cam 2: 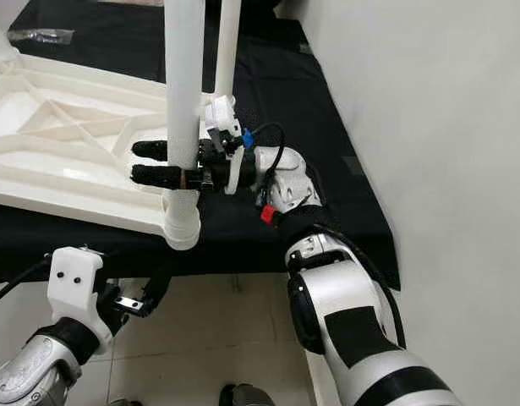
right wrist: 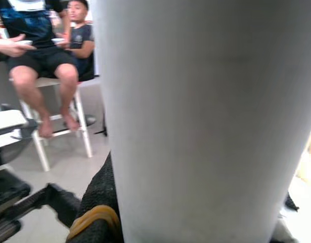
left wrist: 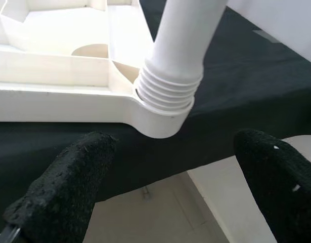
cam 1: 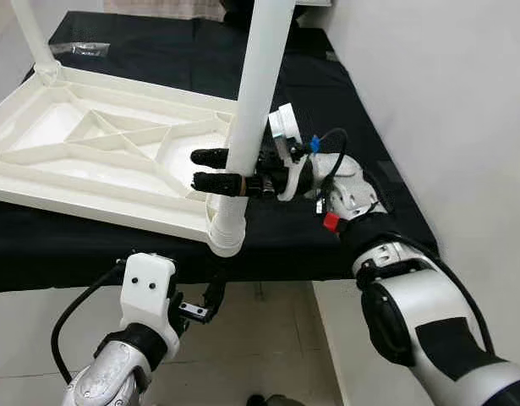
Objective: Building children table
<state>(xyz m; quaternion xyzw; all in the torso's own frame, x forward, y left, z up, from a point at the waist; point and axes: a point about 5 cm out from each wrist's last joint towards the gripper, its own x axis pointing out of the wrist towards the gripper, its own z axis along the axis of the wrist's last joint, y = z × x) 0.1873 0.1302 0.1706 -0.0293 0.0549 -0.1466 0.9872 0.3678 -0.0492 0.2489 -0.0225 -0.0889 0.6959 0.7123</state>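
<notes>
The white children's table top lies upside down, ribbed underside up, on a counter covered in black cloth, its near corner at the counter's front edge. A white table leg stands upright in the round socket at that near corner; the left wrist view shows the leg's threaded collar seated in the socket, with several threads exposed above the rim. A second leg stands at the far left corner of the top.

The right hand grips the near leg just above the socket, its two black fingers closed around the tube from the right side. The left hand is held in front of the counter's front edge, on the near side of the socket, fingers spread wide and holding nothing.

A small clear packet lies on the cloth near the counter's far left area. In the right wrist view, two seated persons are visible beyond the leg.
</notes>
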